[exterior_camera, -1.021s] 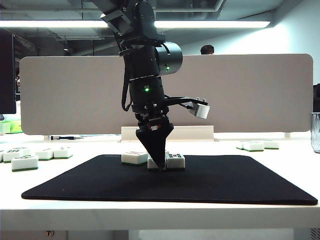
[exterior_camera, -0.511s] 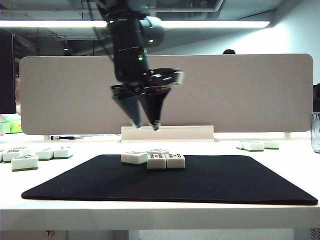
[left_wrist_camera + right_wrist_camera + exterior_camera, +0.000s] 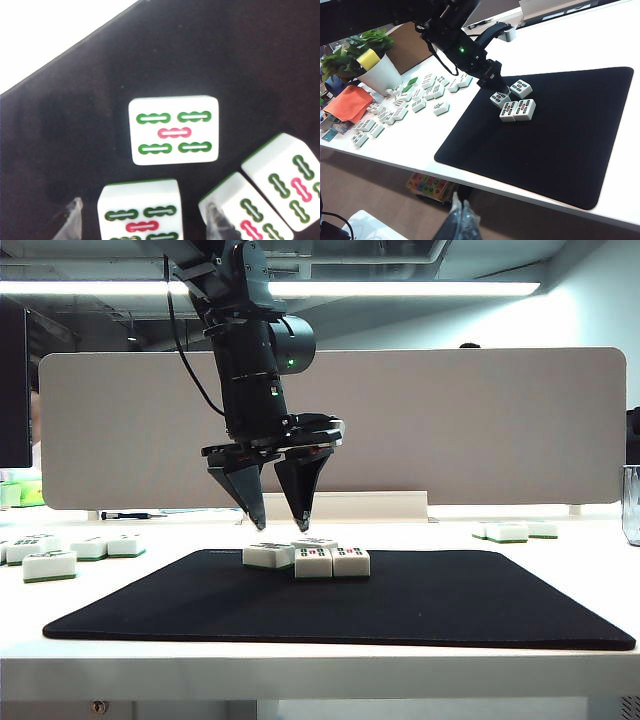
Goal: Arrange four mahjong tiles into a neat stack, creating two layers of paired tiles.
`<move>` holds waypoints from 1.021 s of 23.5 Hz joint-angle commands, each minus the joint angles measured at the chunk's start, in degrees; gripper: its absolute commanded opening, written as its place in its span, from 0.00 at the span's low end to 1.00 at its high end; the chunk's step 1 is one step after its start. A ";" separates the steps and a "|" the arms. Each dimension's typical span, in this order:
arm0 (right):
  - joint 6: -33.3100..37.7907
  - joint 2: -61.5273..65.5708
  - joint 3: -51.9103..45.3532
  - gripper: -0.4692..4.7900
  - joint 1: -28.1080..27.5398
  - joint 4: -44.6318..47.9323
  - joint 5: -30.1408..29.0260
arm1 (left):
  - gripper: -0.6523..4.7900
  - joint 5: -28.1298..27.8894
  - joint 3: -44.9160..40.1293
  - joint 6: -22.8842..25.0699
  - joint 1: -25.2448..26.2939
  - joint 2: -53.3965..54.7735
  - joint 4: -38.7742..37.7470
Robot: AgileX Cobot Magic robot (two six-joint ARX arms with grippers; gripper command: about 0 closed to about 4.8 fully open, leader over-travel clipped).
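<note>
While above tiles [image 3: 305, 556]: grippers (both empty)

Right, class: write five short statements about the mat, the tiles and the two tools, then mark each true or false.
1. All four mahjong tiles lie flat on the black mat. True.
2. The left tool grips a tile. False: it hovers above them, open and empty.
3. Two tiles sit side by side, touching. True.
4. The stack is finished. False: nothing is stacked yet.
5. The right tool is over the mat. False: it sits off the near table edge.
</note>
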 commanded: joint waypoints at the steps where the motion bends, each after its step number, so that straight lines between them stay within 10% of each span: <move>1: -0.17 -0.61 0.15 0.09 0.02 0.55 -0.07 | 0.70 -0.26 0.22 -1.03 0.00 0.48 -0.39; 19: -0.17 -0.61 0.15 0.09 0.02 0.57 -0.04 | 0.67 -2.86 0.11 -3.34 0.00 2.10 -2.32; 24: -0.17 -0.61 0.15 0.09 0.02 0.57 0.11 | 0.45 -2.84 0.13 -3.34 0.00 2.10 -2.43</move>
